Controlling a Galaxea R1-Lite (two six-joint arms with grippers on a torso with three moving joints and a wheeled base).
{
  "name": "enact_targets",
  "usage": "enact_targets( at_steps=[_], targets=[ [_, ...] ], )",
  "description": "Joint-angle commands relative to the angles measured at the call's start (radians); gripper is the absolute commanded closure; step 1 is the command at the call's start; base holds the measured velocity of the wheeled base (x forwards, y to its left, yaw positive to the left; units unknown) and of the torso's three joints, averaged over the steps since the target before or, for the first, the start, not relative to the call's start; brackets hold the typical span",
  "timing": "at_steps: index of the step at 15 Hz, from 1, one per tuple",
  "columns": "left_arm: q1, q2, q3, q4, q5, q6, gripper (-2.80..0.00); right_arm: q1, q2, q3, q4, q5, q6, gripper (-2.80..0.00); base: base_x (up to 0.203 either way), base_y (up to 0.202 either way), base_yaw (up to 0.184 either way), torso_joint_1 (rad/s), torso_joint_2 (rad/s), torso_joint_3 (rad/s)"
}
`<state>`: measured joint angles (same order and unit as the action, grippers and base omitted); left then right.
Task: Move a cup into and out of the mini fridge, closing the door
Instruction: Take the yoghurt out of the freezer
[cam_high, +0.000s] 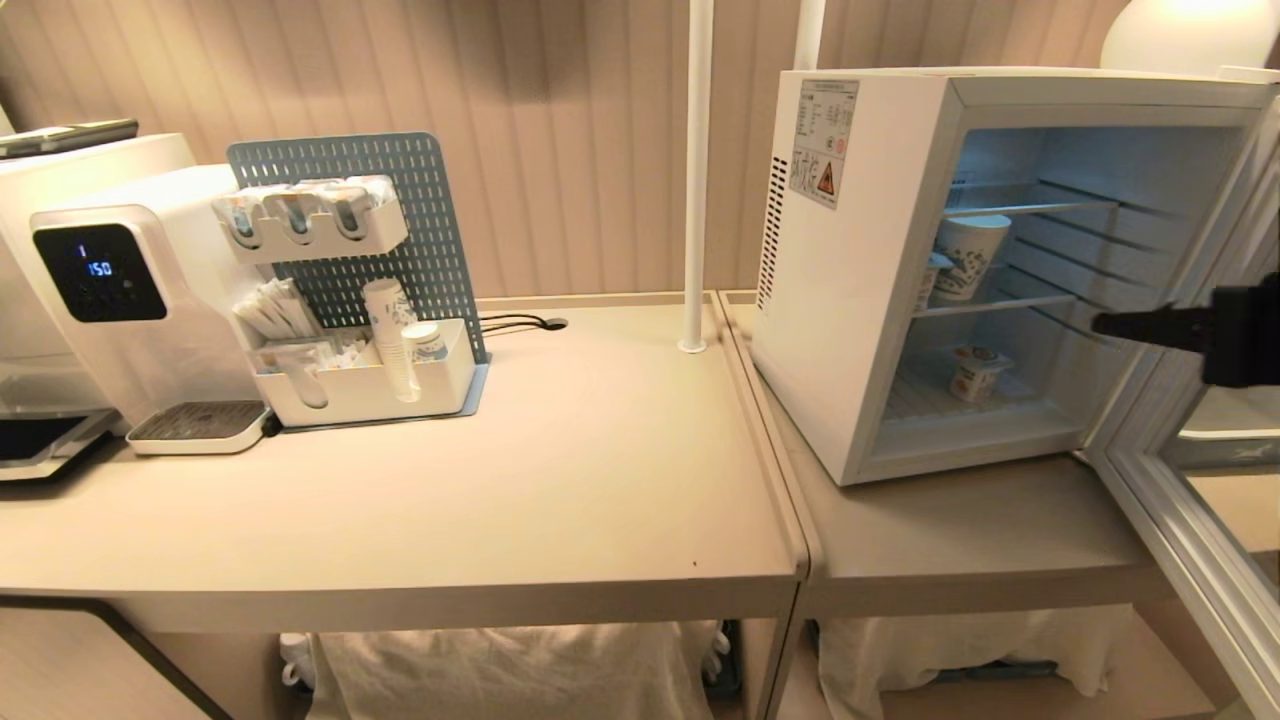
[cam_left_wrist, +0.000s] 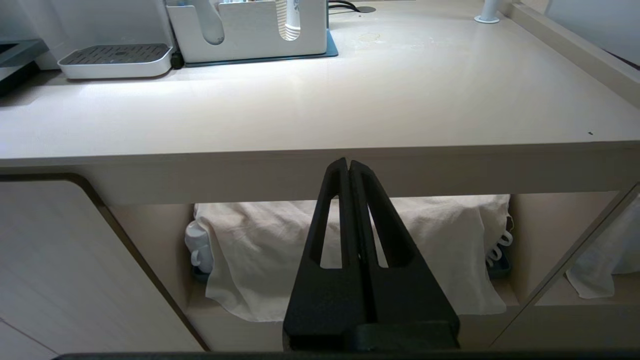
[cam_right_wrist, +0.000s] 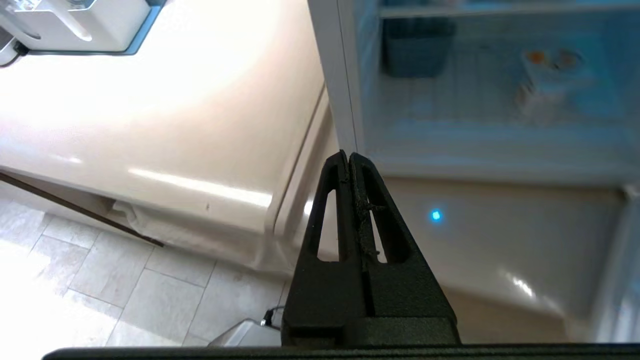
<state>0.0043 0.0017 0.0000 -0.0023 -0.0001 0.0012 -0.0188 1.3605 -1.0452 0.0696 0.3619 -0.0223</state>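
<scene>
my left gripper (cam_left_wrist: 348, 165) is parked low before the counter's (cam_left_wrist: 320, 165) front edge, fingers pressed together, empty. my right gripper (cam_high: 1105, 324) hangs at the mini fridge (cam_high: 850, 300) mouth, fingers together too, holding nothing. i should spread them before entering. the door (cam_high: 1180, 500) swings open to my right; the frame's left post crowds me. the cup (cam_high: 968, 255) stands on the middle wire shelf (cam_high: 1030, 302), deeper in.

The door (cam_high: 1180, 540) of the mini fridge (cam_high: 850, 300) ran off the head view's right edge, as did my right gripper (cam_high: 1105, 324) past its fingertips. In my right wrist view, the small cup (cam_right_wrist: 550, 75) inside was blurred beyond reading.
</scene>
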Motion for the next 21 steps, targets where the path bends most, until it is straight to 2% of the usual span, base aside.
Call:
enact_targets(
  at_steps=[1, 4, 6, 11, 21],
  targets=[
    [0.0, 0.0, 0.002, -0.001, 0.0, -0.001, 0.0, -0.003, 0.236, 0.03, -0.263, 0.019, -0.007, -2.8, 0.0, 0.0, 0.0, 0.0, 0.0, 0.0],
    [0.0, 0.0, 0.001, -0.001, 0.0, -0.001, 0.0, -0.007, 0.401, 0.031, -0.55, -0.033, 0.057, -2.8, 0.0, 0.0, 0.0, 0.0, 0.0, 0.0],
    [0.002, 0.0, 0.001, 0.001, 0.001, -0.005, 0.0, -0.01, 0.475, 0.008, -0.657, -0.083, 0.082, -2.8, 0.0, 0.0, 0.0, 0.0, 0.0, 0.0],
    [0.001, 0.0, 0.001, 0.001, 0.002, -0.007, 0.0, -0.01, 0.54, -0.055, -0.672, -0.107, 0.082, -2.8, 0.0, 0.0, 0.0, 0.0, 0.0, 0.0],
    [0.001, 0.0, 0.002, 0.001, 0.003, -0.012, 0.0, -0.009, 0.773, -0.351, -0.61, -0.13, 0.082, -2.8, 0.0, 0.0, 0.0, 0.0, 0.0, 0.0]
  ],
)
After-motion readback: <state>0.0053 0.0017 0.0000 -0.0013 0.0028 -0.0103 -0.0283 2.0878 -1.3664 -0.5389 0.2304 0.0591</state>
